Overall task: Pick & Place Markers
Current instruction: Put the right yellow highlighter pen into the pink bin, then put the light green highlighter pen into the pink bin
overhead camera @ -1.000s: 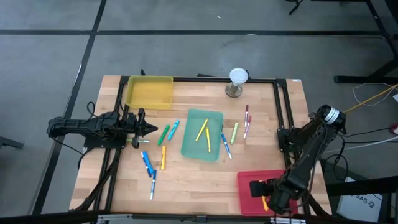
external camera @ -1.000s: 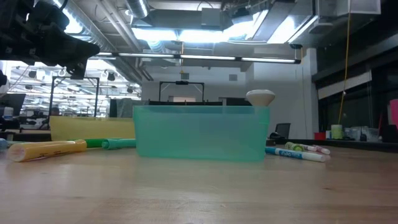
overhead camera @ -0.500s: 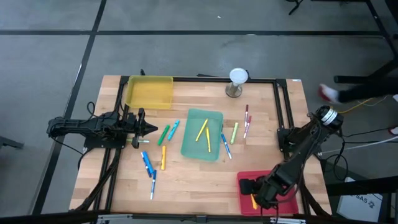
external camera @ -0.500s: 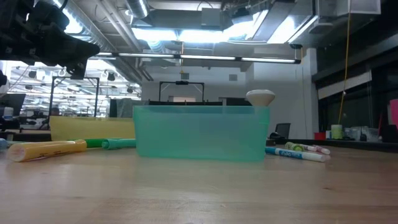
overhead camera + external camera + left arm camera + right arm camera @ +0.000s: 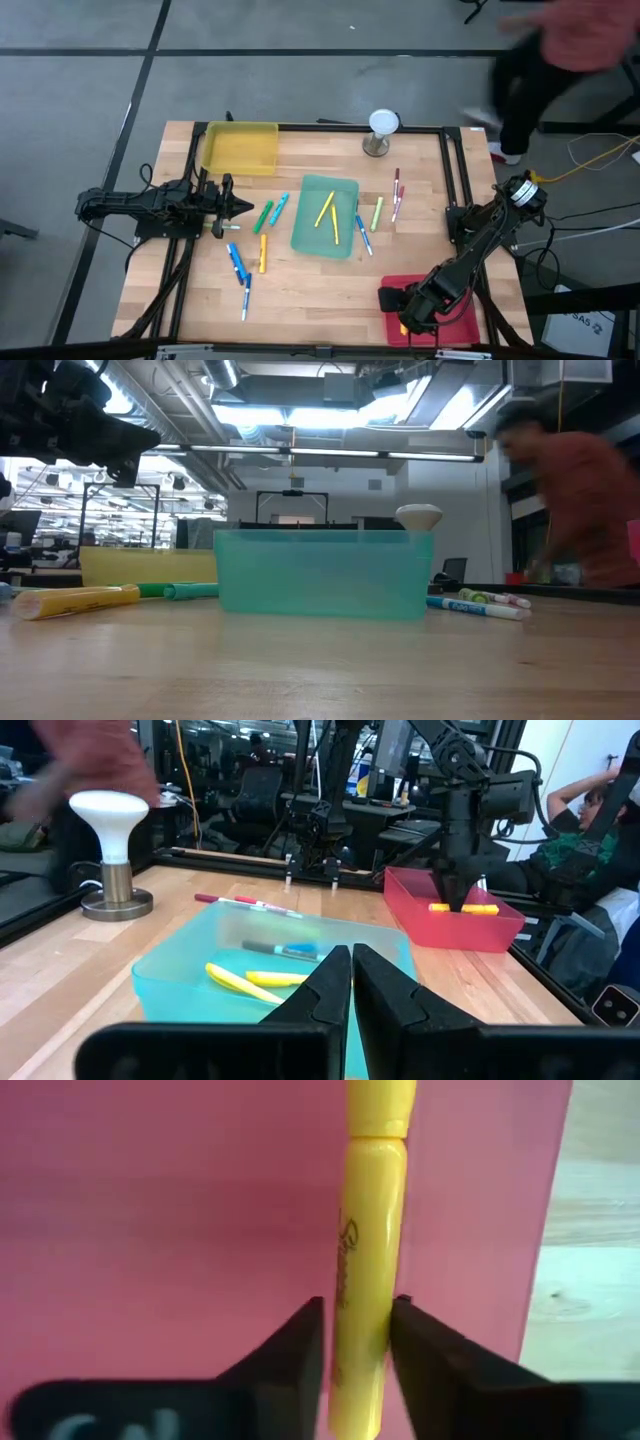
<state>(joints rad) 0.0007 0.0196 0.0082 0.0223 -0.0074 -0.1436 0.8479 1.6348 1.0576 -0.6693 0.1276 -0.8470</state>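
My right gripper (image 5: 355, 1342) is down at the red tray (image 5: 395, 290) at the near right corner of the table (image 5: 320, 290), and a yellow-orange marker (image 5: 365, 1260) lies lengthwise between my two fingers (image 5: 290, 1350) at about the height of the tray's rim; they stand just beside its barrel on either side, and I cannot tell whether they press on it or have let go. My left gripper (image 5: 350, 982) is clenched, empty, its tips together, hovering at the left side of the table and pointing toward the teal tray (image 5: 325, 215) in the middle. That tray holds two yellow markers (image 5: 328, 212), and from my left wrist I also see a blue one (image 5: 285, 951) through its wall, on the wood just beyond. Other markers lie loose on the wood: green and teal ones (image 5: 270, 212) left of the teal tray, blue and orange ones (image 5: 248, 265) nearer the front, and several more (image 5: 385, 207) right of it. A yellow tray (image 5: 240, 147) sits at the far left, a small lamp (image 5: 382, 130) at the far edge. A person in a red top (image 5: 580, 40) moves past beyond the table's far right corner.
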